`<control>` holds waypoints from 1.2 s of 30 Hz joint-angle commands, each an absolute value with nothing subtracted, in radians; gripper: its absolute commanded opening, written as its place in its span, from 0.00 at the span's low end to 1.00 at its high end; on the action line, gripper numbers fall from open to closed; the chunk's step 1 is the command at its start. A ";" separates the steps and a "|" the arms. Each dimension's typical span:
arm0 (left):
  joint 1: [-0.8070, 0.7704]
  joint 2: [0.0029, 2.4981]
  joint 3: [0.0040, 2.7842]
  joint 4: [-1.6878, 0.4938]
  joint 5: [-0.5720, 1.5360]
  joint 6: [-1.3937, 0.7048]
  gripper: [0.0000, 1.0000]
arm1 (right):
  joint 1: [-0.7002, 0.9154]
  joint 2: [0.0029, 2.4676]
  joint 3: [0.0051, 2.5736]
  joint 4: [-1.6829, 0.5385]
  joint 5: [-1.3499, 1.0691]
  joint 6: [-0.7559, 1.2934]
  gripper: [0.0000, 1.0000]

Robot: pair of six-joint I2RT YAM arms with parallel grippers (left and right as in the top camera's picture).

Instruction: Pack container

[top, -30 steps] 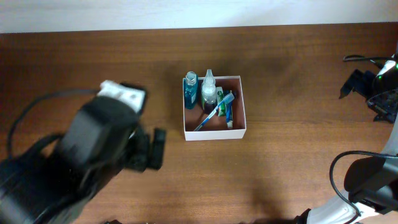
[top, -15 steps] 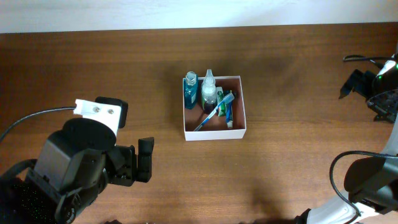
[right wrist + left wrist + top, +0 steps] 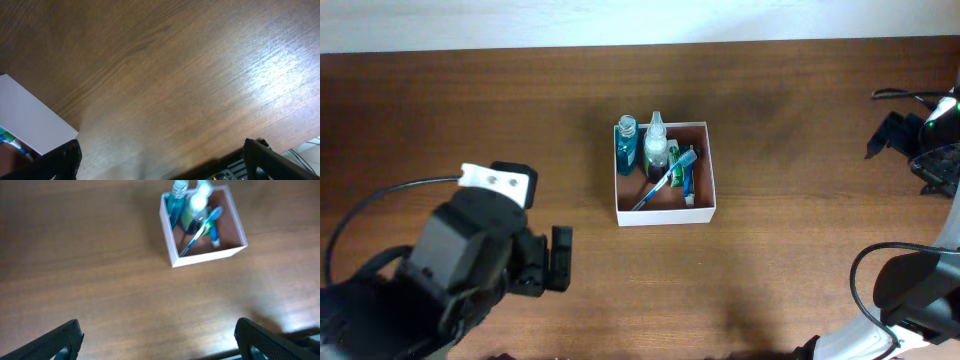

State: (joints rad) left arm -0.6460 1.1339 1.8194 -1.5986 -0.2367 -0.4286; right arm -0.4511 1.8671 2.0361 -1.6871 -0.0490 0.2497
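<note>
Well, the square, shallow white-walled container [image 3: 665,215] sits near the middle of the dark brown wooden table [image 3: 800,90], its pinkish-brown inside open to the ceiling. I count five things in it. Two bottles stand upright at the far-left corner — one translucent blue bottle [image 3: 626,147] against the left wall, and one white-capped dropper bottle [image 3: 655,140] with a dark greenish body just beside it. One blue toothbrush [image 3: 665,182] lies slantwise from the near-left corner up toward the far right. One small green-and-white packet [image 3: 688,190] rests right beside the brush, with one blue tube next to it.

Out from the box, the left gripper [image 3: 157,335] hangs above bare wood, off to the container's left and nearer the front of the table, well apart from it. Its two black fingers [image 3: 60,342] are spread as wide as they go, with nothing between them but tabletop. One black cable [image 3: 380,195] loops out behind that arm.

The right gripper [image 3: 162,157] is over at the far right side, also well apart from the box. Its two fingers are likewise splayed wide and holding nothing — only wood grain shows between them, with a slice of the container's white wall [image 3: 30,120] at the left edge of its own view.
</note>
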 commanded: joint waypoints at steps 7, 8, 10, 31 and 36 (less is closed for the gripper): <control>-0.462 0.839 1.291 -1.174 -0.166 -0.427 0.99 | -0.452 1.854 2.033 -1.687 -0.043 0.243 0.99; -0.451 0.805 1.243 -1.137 -0.149 -0.408 0.99 | -0.452 1.854 2.033 -1.687 -0.043 0.243 0.99; -0.428 0.723 1.139 -1.062 -0.109 -0.349 0.99 | -0.452 1.854 2.033 -1.687 -0.043 0.243 0.99; -0.118 0.050 0.540 -0.604 0.199 0.016 0.99 | -0.452 1.854 2.033 -1.687 -0.043 0.243 0.99; -0.065 0.048 0.472 -0.503 0.208 0.016 0.99 | -0.452 1.854 2.033 -1.687 -0.043 0.243 0.99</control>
